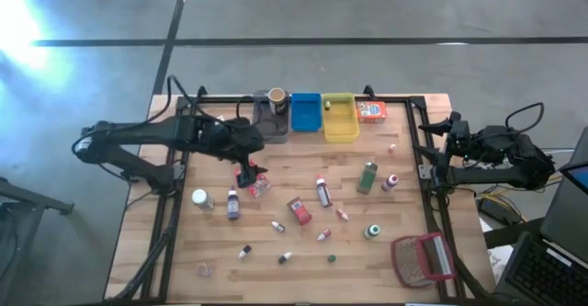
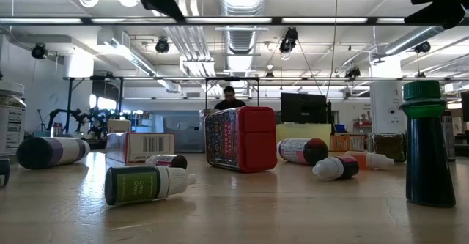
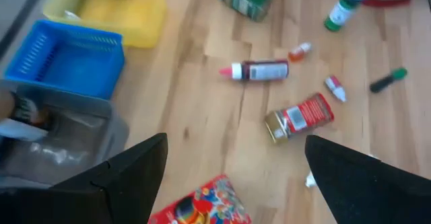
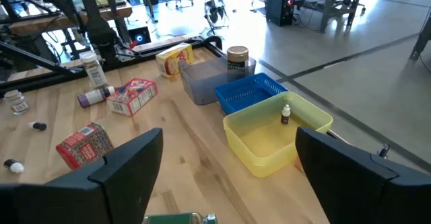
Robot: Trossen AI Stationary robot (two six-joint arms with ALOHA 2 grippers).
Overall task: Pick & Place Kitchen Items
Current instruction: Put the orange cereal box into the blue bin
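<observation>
The left gripper (image 1: 250,172) hangs above the pale wooden slat table (image 1: 303,260), left of centre, with its two dark fingers (image 3: 128,177) spread wide and nothing between them. Directly under it, touching nothing, lies a small red printed carton (image 3: 202,207); in the high view that carton (image 1: 259,187) sits at about 5 o'clock from the claw.

Farther out at 4 to 5 o'clock from the left gripper lie a red-labelled bottle with a white cap (image 1: 322,192) and a red rectangular tin (image 1: 299,210), both on their sides. A green bottle with a dark cap (image 1: 367,176) lies beyond them, well apart from the claw. A dark purple bottle (image 1: 232,204) rests at 6 o'clock from it, beside a white-lidded jar (image 1: 200,198).

At the table's far edge, at 12 o'clock, stand a grey plastic bin (image 1: 269,118), a blue mesh bin (image 1: 305,111) and a yellow bin (image 1: 341,118) side by side. A tiny white-capped dropper bottle (image 4: 286,114) stands inside the yellow bin, and an orange box (image 1: 371,112) lies just beside it.

The right gripper (image 1: 430,128) waits over the table's right rail, its fingers (image 4: 128,167) spread and empty, near the yellow bin.
</observation>
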